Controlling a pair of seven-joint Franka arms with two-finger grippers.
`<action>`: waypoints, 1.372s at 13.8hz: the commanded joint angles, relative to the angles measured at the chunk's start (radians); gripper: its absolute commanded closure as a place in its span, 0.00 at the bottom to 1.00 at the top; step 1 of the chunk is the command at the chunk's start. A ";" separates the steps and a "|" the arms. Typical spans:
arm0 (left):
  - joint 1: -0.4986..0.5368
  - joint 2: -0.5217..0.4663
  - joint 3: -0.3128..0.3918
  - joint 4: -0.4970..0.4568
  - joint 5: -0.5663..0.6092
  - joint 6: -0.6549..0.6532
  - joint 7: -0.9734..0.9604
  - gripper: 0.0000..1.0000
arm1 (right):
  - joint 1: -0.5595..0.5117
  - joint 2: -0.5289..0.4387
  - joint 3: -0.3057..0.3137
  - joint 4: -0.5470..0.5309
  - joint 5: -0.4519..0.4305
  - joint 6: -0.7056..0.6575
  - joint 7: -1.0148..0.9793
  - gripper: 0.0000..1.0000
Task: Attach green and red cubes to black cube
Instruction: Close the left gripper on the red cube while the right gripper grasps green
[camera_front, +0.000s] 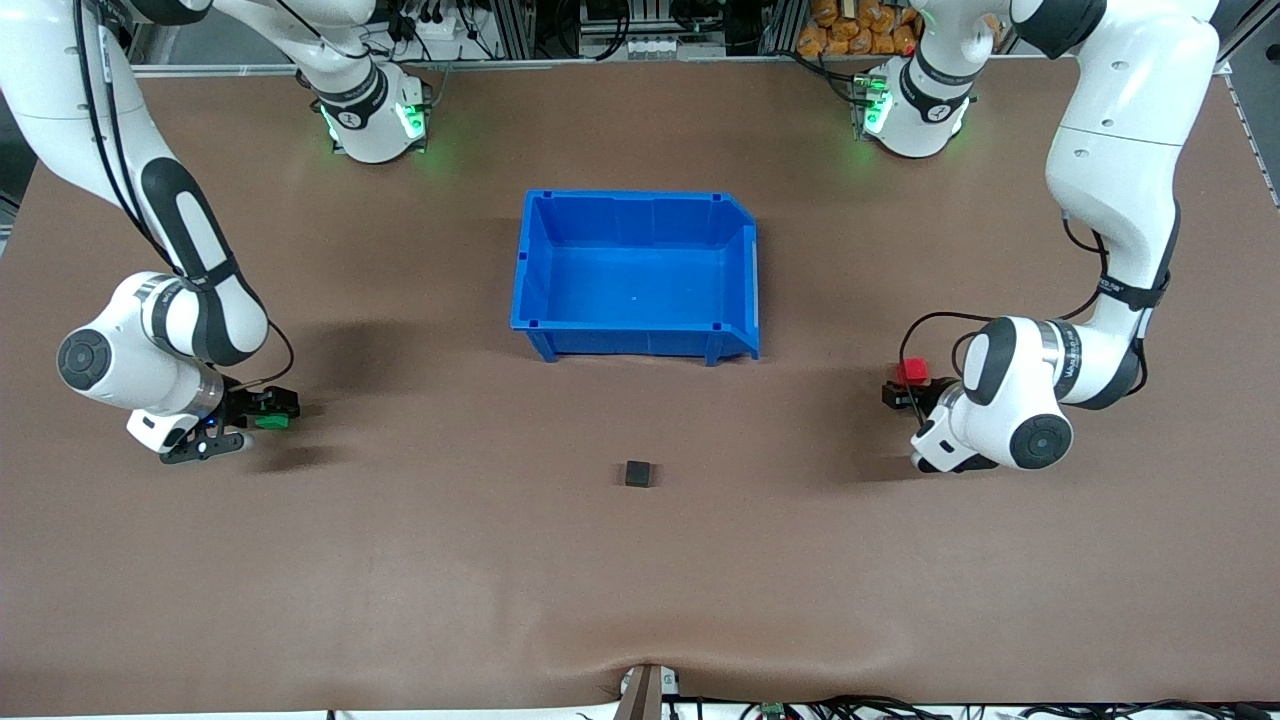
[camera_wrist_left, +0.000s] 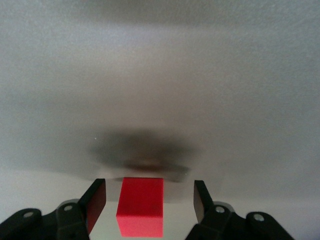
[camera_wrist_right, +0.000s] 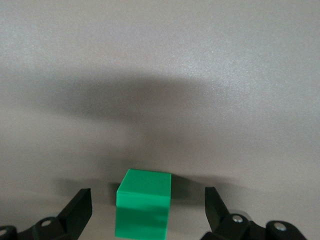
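In the front view the black cube (camera_front: 638, 473) lay alone on the brown table (camera_front: 640, 580), nearer to the front camera than the blue bin (camera_front: 636, 272), about at 6 o'clock from it and well apart from both arms. The right gripper (camera_front: 262, 418) was low at the right arm's end of the table, at about 9 o'clock from the black cube, with the green cube (camera_front: 271, 421) between its fingers; the left gripper (camera_front: 905, 385) was low at the left arm's end, at about 3 o'clock, with the red cube (camera_front: 911, 371) at its tips. The left arm was clearly nearer to the black cube. In the left wrist view the red cube (camera_wrist_left: 140, 206) sat between the two fingers (camera_wrist_left: 95, 202), nearer to one of them, with a gap on each side — the jaws were partly open and touched nothing, so the cube was not gripped. In the right wrist view the green cube (camera_wrist_right: 143, 209) stood in the middle between the fingers (camera_wrist_right: 79, 209), which were wide open, with a clear gap on each side — again no grip. Each cube was square to its jaws, so I judged that the next move depended only on closing straight on it.
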 joint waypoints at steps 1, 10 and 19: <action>0.003 -0.026 0.000 -0.034 0.020 0.010 0.003 0.21 | 0.003 -0.010 -0.001 -0.007 0.009 0.007 -0.019 0.02; 0.008 -0.039 -0.002 -0.042 0.020 -0.029 0.003 0.51 | 0.003 -0.018 -0.001 -0.007 0.009 -0.031 -0.021 1.00; 0.006 -0.026 -0.003 0.067 -0.034 -0.029 -0.040 1.00 | -0.014 -0.049 -0.005 0.008 0.009 -0.033 -0.336 1.00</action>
